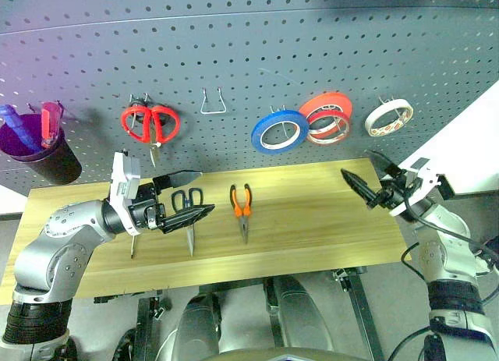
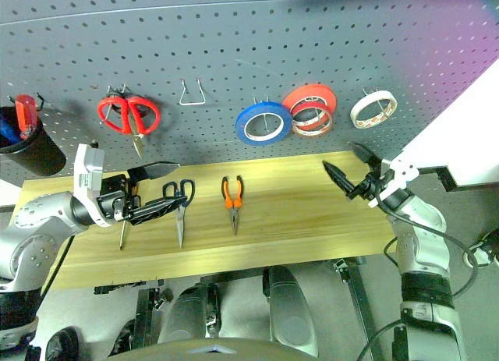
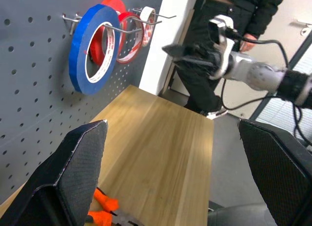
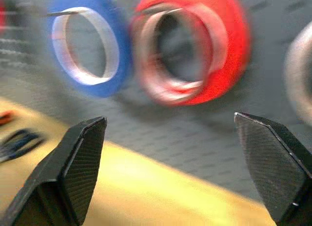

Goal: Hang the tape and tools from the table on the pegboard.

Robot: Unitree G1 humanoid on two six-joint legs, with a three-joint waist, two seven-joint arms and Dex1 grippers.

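Left eye view: thin whitish-cream tape ring (image 1: 388,117) is seen hung on a metal hook at the right end of the dark grey perforated pegboard (image 1: 249,41), just right of the red-orange rolls (image 1: 327,116) and the blue roll (image 1: 279,131). Red-handled scissors (image 1: 150,124) are hung further left. Still flat on the light yellowish wood table (image 1: 312,221): orange-and-black-handled pliers (image 1: 242,207) near centre, dark-handled scissors (image 1: 188,207) just left of them, small screwdriver (image 1: 133,244) partly hidden behind the left arm. Left gripper (image 1: 191,196) is held over the scissors, fingers spread wide, nothing pinched. Right gripper (image 1: 366,176) is held above the table's right end, below the cream ring & apart from it, fingers spread, empty. Left wrist view: a person in dark clothes (image 3: 229,21) is seen beyond the table.
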